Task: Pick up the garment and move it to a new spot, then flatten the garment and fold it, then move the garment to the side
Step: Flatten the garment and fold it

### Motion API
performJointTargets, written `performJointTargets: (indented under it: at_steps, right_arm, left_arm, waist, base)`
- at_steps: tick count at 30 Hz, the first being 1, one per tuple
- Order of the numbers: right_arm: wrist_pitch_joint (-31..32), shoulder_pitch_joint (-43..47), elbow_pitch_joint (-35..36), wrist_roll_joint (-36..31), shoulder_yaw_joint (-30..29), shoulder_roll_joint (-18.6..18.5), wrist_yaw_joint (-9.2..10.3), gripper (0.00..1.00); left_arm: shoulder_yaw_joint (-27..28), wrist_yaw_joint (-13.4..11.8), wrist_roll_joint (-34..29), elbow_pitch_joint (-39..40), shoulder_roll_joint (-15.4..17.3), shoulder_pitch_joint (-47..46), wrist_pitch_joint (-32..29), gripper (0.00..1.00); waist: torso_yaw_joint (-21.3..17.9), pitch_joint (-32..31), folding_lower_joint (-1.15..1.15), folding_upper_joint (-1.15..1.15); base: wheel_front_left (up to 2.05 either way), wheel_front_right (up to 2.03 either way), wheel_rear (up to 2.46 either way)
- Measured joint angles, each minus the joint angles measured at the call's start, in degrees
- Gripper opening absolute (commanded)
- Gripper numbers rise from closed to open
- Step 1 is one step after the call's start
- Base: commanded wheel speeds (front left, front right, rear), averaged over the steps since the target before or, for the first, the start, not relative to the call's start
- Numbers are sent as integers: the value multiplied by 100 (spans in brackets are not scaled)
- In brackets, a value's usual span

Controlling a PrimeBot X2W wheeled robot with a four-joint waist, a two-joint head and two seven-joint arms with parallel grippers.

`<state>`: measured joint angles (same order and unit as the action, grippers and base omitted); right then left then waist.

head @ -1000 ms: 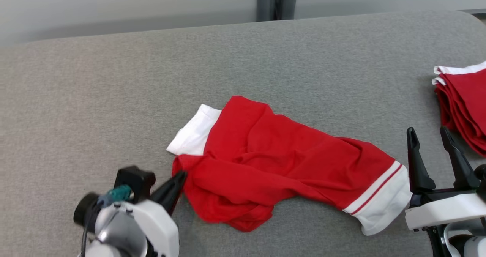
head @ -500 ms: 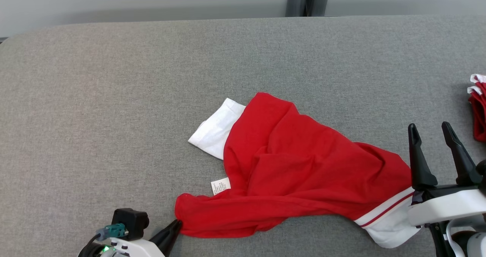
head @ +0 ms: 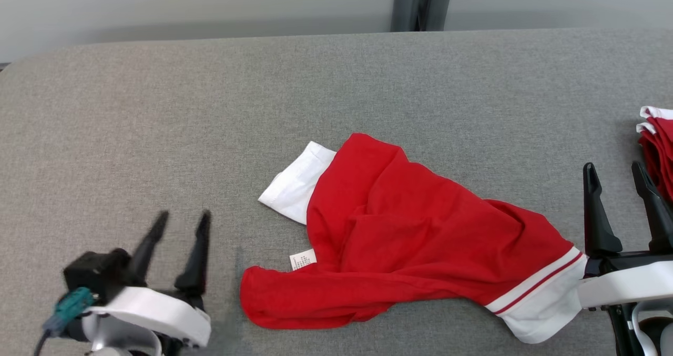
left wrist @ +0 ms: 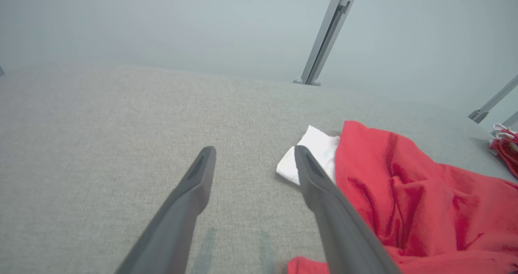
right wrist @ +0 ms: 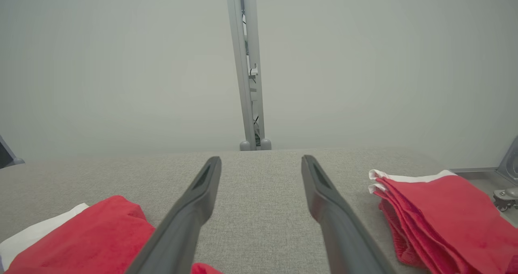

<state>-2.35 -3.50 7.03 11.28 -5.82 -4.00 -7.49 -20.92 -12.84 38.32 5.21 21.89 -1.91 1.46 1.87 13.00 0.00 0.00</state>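
Since your left gripper (head: 184, 216) and right gripper (head: 613, 166) both stand open and empty, the garment (head: 410, 240) lies free, crumpled, awaiting flattening

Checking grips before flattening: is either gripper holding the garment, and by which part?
Nothing is held. The left gripper and right gripper both stand open and empty; the garment lies on the table.

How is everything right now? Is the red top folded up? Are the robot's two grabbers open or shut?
red garment, crumpled, not folded, lying loose on the grey table
white label, showing on the garment
left gripper, open, empty, beside the garment, not touching it
right gripper, open, empty
stack of red garments, folded, at the table's right side
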Motion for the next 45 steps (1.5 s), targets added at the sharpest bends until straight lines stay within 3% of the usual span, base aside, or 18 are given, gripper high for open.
performJointTargets:
  at_steps: [7,13,18,45]
  right_arm:
    - [31,48,47,-87,23,14,0,100]
    - [31,117,-15,-110,93,15,0,100]
    - [31,176,-89,-114,135,-8,0,100]
    - [91,268,-94,-99,222,-1,0,100]
  left_arm:
    - [523,-452,-530,571,31,-237,936,100]
    - [626,-479,-881,637,253,-238,1156,100]
    - [534,-399,-971,412,383,-69,1133,100]
    - [254,-401,-855,289,385,-3,702,100]
  waist:
    - [-40,-128,0,0]
    - [-81,-257,0,0]
    - [-128,-376,0,0]
    - [-128,-432,0,0]
  base:
    - [0,0,0]
    - [0,0,0]
    - [0,0,0]
    - [0,0,0]
